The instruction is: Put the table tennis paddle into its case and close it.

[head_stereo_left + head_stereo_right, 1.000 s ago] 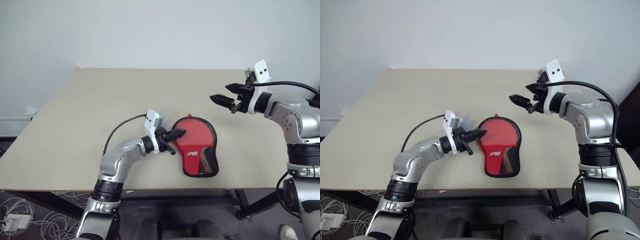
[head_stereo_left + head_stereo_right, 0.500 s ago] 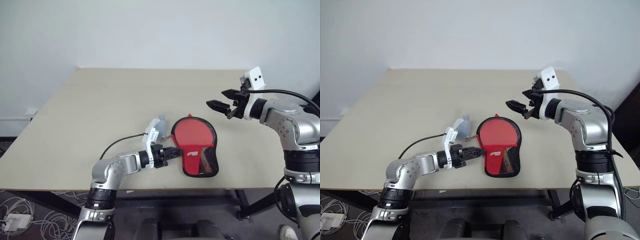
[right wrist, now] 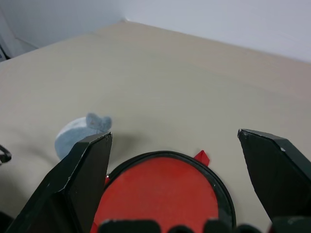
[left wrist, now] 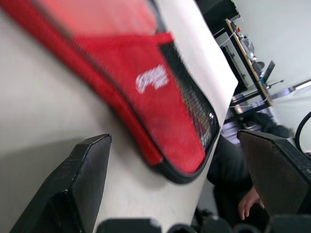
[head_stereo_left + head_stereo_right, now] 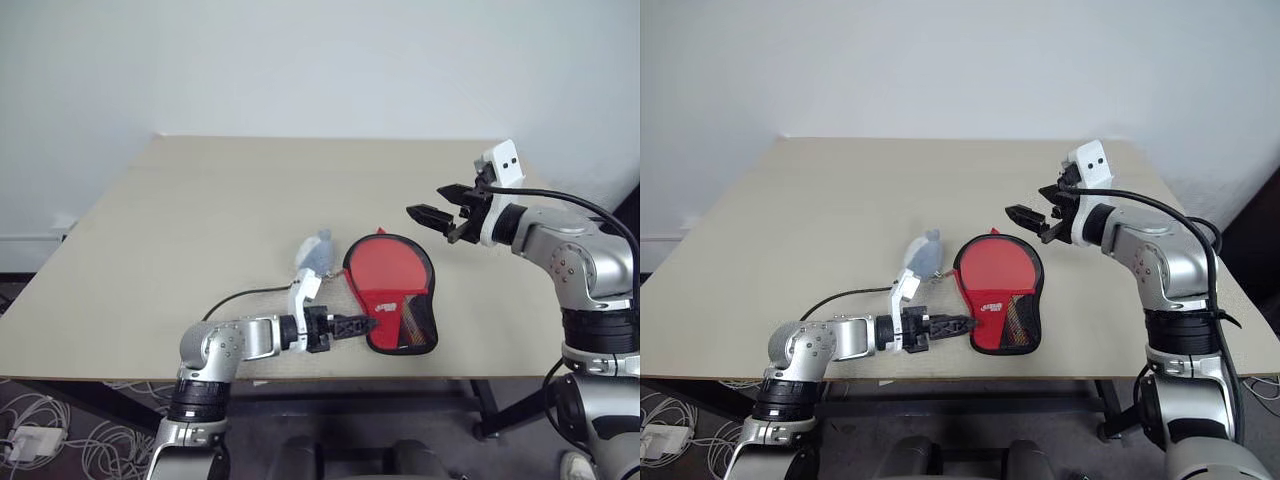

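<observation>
Left eye view shows the case (image 5: 392, 293) lying flat on the beige table (image 5: 200, 230), toward the near edge and a little right of centre. Its round red end points to the far side, and its narrow dark mesh end, with a small white label, points to the near edge. A red face rimmed in black fills the round end; whether this is the table tennis paddle inside the case or the cover itself cannot be told, and the handle cannot be made out.

The left gripper (image 5: 352, 324) lies low over the table near the front edge, pointing right, its tips at the near left edge of the case. In the left wrist view its fingers (image 4: 77, 189) stand wide apart with nothing between them, the case's narrow end just ahead.

The right gripper (image 5: 432, 209) hangs in the air above the table, to the far right of the case, pointing left with its jaws spread and empty.

A small grey-blue lump (image 5: 316, 249) sits on the table just left of the case's round end.
</observation>
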Robot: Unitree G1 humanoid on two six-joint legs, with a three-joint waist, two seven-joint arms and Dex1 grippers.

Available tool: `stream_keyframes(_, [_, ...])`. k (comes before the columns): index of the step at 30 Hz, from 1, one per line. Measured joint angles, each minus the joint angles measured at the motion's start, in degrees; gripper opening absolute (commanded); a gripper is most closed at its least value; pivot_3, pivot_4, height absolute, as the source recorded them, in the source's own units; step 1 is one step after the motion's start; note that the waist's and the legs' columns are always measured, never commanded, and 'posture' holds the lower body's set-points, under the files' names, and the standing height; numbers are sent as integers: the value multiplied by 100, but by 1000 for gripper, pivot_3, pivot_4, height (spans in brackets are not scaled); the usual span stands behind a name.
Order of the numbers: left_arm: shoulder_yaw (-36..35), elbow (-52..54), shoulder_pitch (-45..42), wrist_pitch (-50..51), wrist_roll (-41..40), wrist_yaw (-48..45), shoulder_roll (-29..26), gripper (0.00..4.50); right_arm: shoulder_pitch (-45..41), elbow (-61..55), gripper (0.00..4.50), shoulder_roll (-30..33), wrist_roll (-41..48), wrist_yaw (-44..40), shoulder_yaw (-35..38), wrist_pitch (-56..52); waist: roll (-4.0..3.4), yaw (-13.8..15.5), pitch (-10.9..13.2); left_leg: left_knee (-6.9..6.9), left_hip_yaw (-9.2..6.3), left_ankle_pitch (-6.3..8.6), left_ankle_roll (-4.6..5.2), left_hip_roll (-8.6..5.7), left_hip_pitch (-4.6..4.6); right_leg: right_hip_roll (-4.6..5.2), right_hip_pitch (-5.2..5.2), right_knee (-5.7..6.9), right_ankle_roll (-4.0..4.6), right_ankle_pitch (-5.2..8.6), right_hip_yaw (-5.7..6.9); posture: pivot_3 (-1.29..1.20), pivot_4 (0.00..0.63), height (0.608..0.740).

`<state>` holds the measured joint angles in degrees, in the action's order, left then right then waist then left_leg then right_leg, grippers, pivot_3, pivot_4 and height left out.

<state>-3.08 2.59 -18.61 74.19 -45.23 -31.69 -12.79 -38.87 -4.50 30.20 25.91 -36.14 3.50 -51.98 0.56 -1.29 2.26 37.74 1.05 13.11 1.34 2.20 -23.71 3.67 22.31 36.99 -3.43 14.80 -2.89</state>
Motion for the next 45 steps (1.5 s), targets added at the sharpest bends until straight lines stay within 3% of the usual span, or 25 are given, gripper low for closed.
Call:
stream_keyframes(18, [-252, -1009, -495, 304, -70, -144, 373, 4408, 168, -366, 4500, -230, 227, 390, 35, -225, -3, 6, -2, 5, -9, 0, 0, -10, 1, 6, -9, -1, 0, 0, 5, 0, 0, 740])
stream_keyframes(29, [-622, -1660, -1087, 801, -55, 426, 902, 4408, 333, -516, 4500, -399, 343, 596, 35, -343, -2, 2, -1, 4, -12, 0, 0, -11, -1, 6, -6, -1, -1, 0, 6, 0, 0, 740])
stream_keyframes(41, [-596, -1605, -1155, 1006, 29, 603, 900, 4408, 332, -520, 4500, -410, 382, 637, 35, -358, -2, 0, -2, 3, -12, 0, 0, -11, 0, 6, -5, -1, -1, 0, 5, 0, 0, 740])
stream_keyframes(45, [-463, -1559, -1153, 1023, 108, 618, 825, 3514, 330, -520, 4500, -410, 382, 634, 35, -358, -2, -1, -2, 2, -12, 0, 0, -11, 0, 6, -5, -1, -1, 0, 5, 0, 0, 740])
